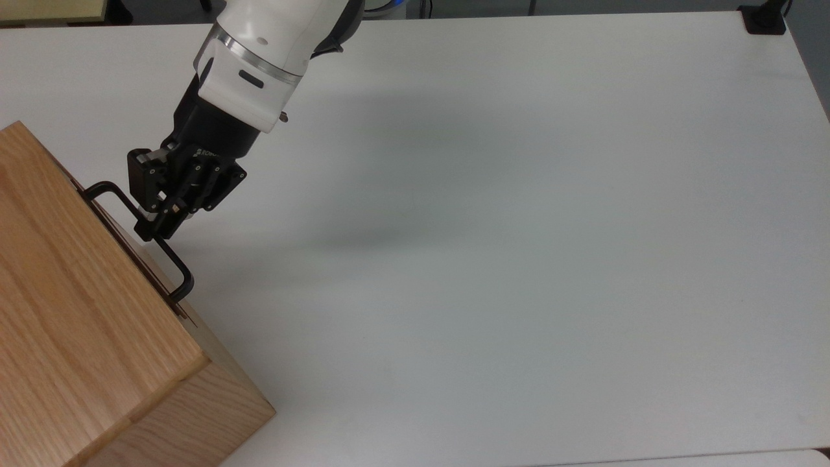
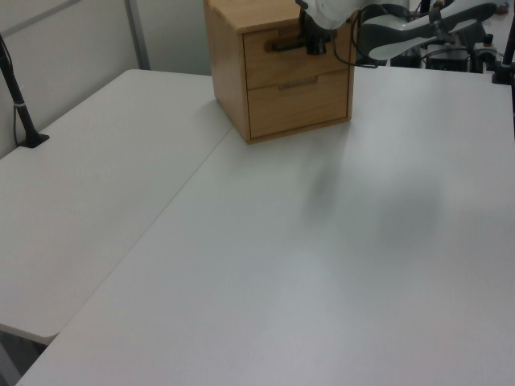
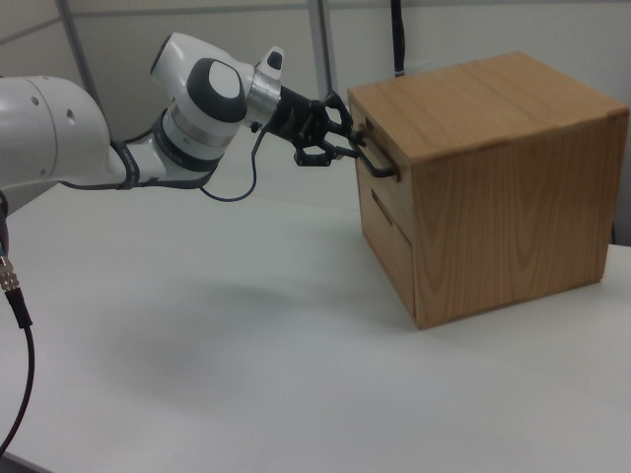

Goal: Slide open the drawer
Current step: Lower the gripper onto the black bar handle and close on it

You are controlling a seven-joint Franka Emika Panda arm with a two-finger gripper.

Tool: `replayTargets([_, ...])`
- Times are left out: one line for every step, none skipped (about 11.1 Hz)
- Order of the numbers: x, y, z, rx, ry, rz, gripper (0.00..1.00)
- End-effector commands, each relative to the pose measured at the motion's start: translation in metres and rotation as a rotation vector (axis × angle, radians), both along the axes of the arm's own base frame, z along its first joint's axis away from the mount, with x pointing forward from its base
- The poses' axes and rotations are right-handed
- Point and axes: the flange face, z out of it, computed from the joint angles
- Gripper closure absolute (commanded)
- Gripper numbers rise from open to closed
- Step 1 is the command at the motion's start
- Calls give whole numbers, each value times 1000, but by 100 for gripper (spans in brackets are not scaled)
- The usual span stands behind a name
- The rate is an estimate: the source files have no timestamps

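Drawer (image 2: 296, 48) sits flush in cabinet (image 3: 493, 168), unopened; gripper (image 1: 155, 227) pinches its bar handle (image 1: 175, 259); the pull remains

Top view overhead; left, right views face cabinet (image 3: 493, 177) from different angles.

Robotics lab, bare white tables (image 2: 241, 265), clamped camera pole (image 2: 16, 92), partition wall panels (image 3: 207, 20)
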Motion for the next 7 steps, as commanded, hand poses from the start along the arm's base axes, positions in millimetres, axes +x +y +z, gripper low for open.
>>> replayTargets([3,-5,-7,-16,-14,3,70])
replayTargets([2,-6,-7,-14,-14,1,64])
replayTargets([3,-6,-7,-15,-15,3,65])
replayTargets([2,-9,-7,-16,-16,0,65])
replayTargets([2,-16,-8,-20,-14,-6,70])
replayTargets([4,-17,-13,-22,-5,-6,74])
replayTargets([4,-17,-15,-42,0,2,76])
